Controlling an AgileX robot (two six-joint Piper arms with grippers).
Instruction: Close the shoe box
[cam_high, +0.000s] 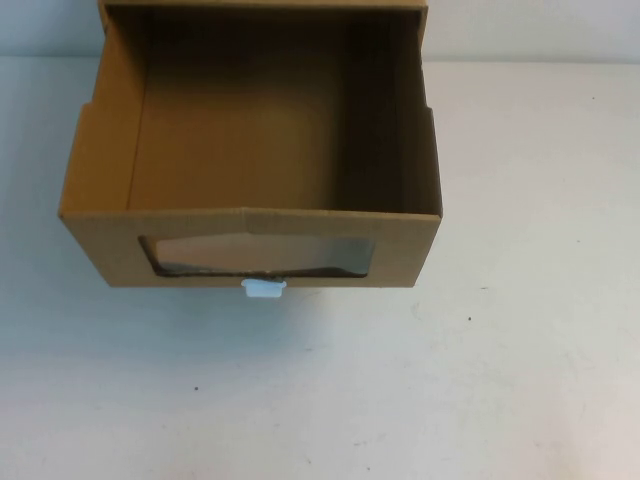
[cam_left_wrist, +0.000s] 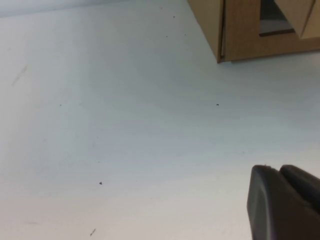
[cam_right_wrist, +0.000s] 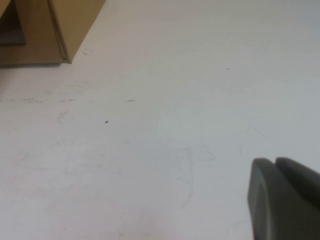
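The shoe box (cam_high: 100, 250), brown cardboard, stands at the back middle of the white table in the high view. Its drawer is pulled out toward me and looks empty inside. The drawer's front has a clear window (cam_high: 258, 255) with a small white pull tab (cam_high: 264, 289) below it. Neither arm shows in the high view. My left gripper (cam_left_wrist: 280, 169) is shut with nothing in it, low over the table, and a corner of the box (cam_left_wrist: 245, 35) lies well ahead of it. My right gripper (cam_right_wrist: 275, 161) is shut and empty too, far from the box corner (cam_right_wrist: 50, 35).
The white table top (cam_high: 480, 380) stretches bare in front of the box and to both sides, with only small dark specks and faint scratches on it. A pale wall runs behind the box.
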